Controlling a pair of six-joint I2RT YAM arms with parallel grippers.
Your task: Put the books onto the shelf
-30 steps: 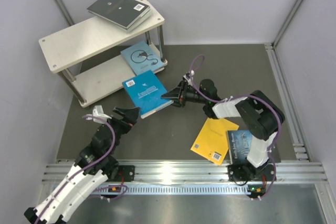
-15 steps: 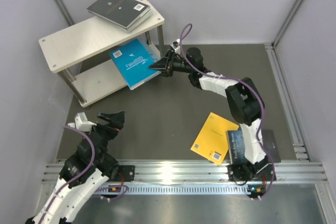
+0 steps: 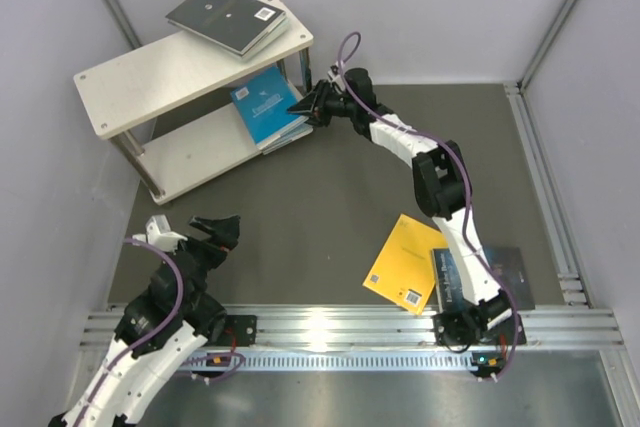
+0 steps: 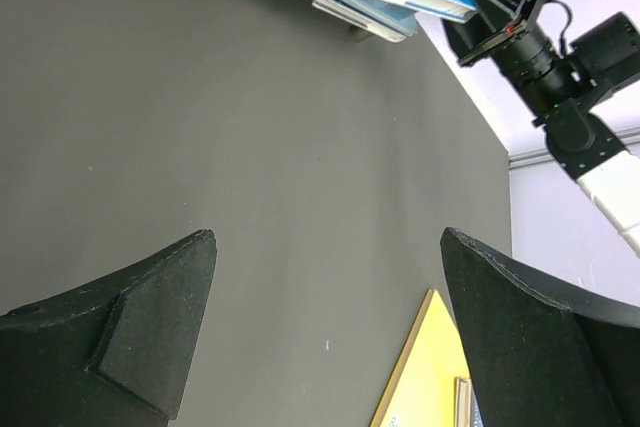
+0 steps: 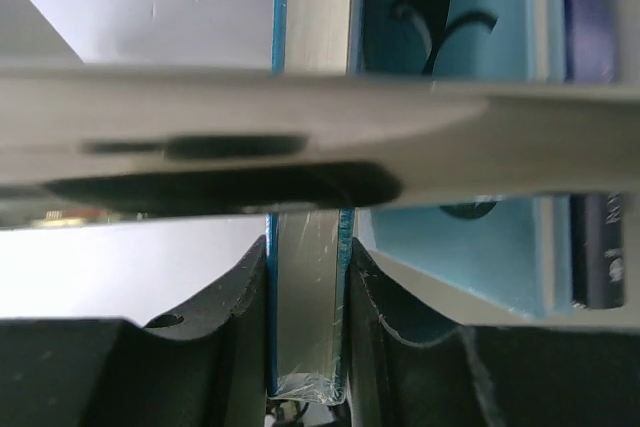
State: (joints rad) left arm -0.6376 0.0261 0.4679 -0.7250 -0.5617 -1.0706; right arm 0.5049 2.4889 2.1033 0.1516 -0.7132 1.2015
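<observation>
Crowding the shelf (image 3: 150, 72), 2 dark books (image 3: 225, 15) lie stacked on its top board, and a light blue book with a black swirl (image 5: 455, 247) lies on the lower one. A thin metal post (image 3: 304, 65) stands just beside the right gripper (image 3: 306, 107). That arm reaches far out, its jaws pinching the edge of the bright blue book (image 3: 265, 102), which sits in the lower tier over the light blue one. A yellow book (image 3: 403, 262) and a dark blue book (image 3: 458, 282) lie near its base. The left gripper (image 3: 217, 228) hovers over the mat (image 3: 320, 217), arm folded, jaws spread wide.
</observation>
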